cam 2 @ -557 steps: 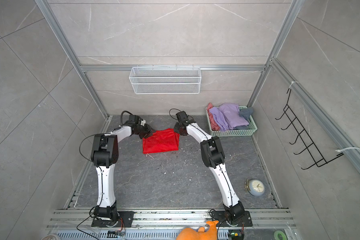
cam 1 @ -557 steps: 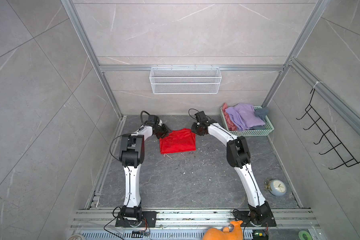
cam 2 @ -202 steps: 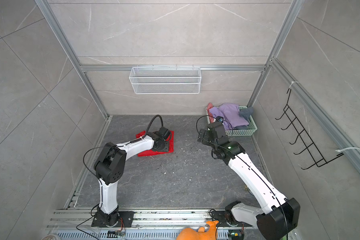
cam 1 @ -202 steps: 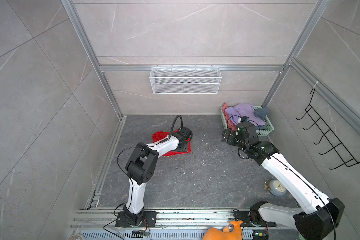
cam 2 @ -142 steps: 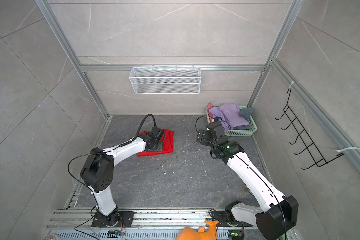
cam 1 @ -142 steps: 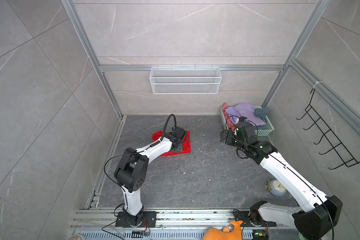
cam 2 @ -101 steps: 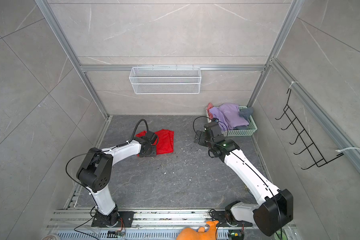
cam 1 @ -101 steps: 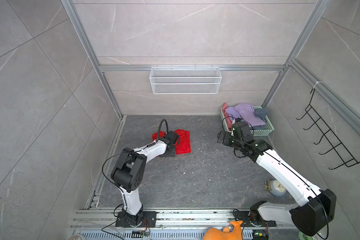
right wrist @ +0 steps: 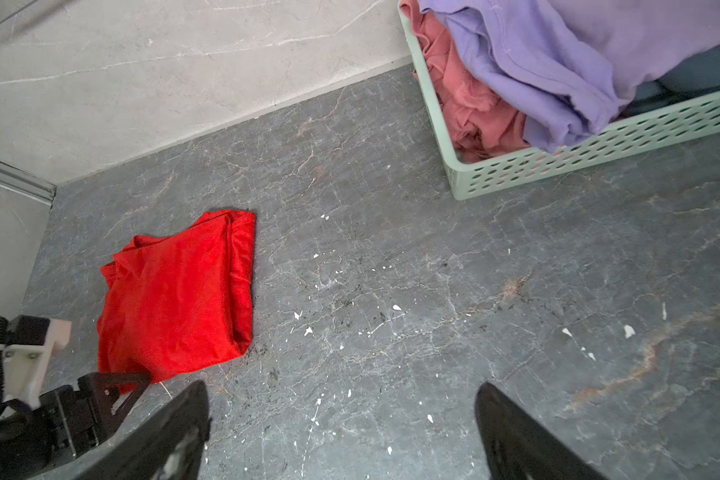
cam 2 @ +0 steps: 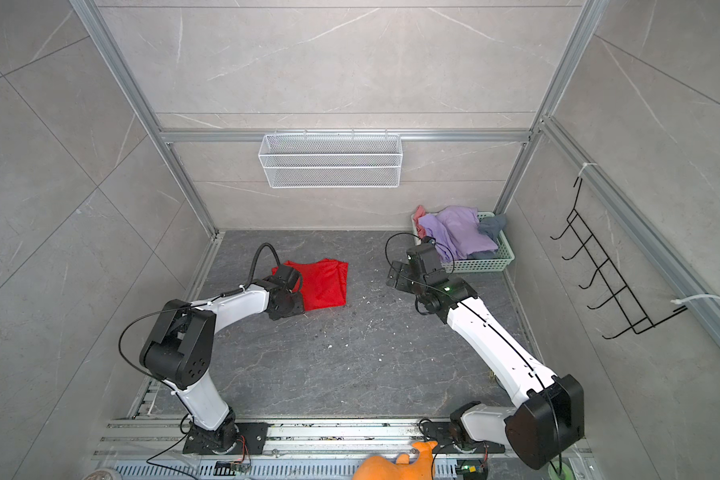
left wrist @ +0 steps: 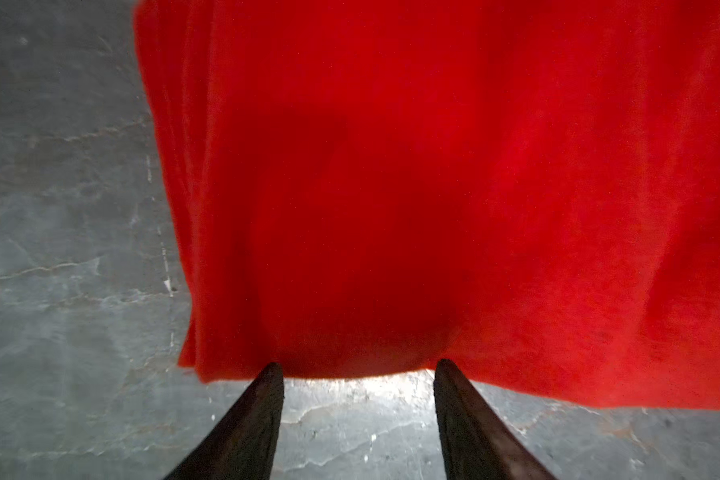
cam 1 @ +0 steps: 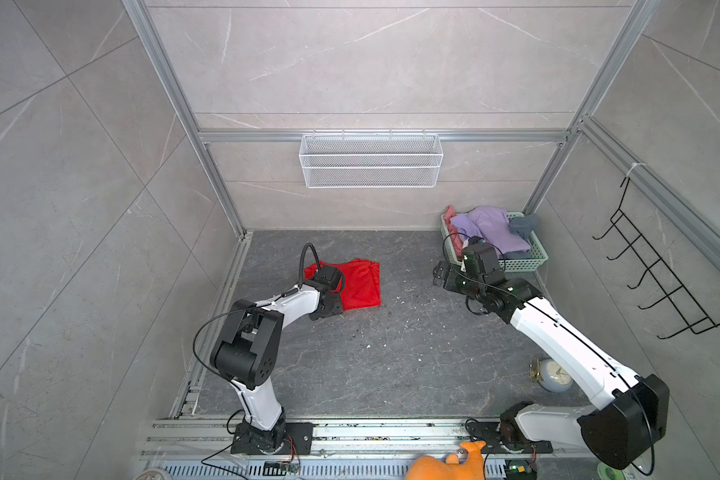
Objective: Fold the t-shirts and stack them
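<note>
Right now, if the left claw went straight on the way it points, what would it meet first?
The red t-shirt: the open left claw points at its near edge, tips almost touching. Whether it slides over or under is unclear.

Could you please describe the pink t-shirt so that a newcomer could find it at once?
Find the mint-green basket in the far right corner of the floor. Among the shirts heaped inside, the pink t-shirt is bunched at the end facing the red t-shirt, partly under the lavender t-shirt. It alone is pink.

Left hand [left wrist: 358,364] half-open, low — right hand [right wrist: 342,385] wide open
</note>
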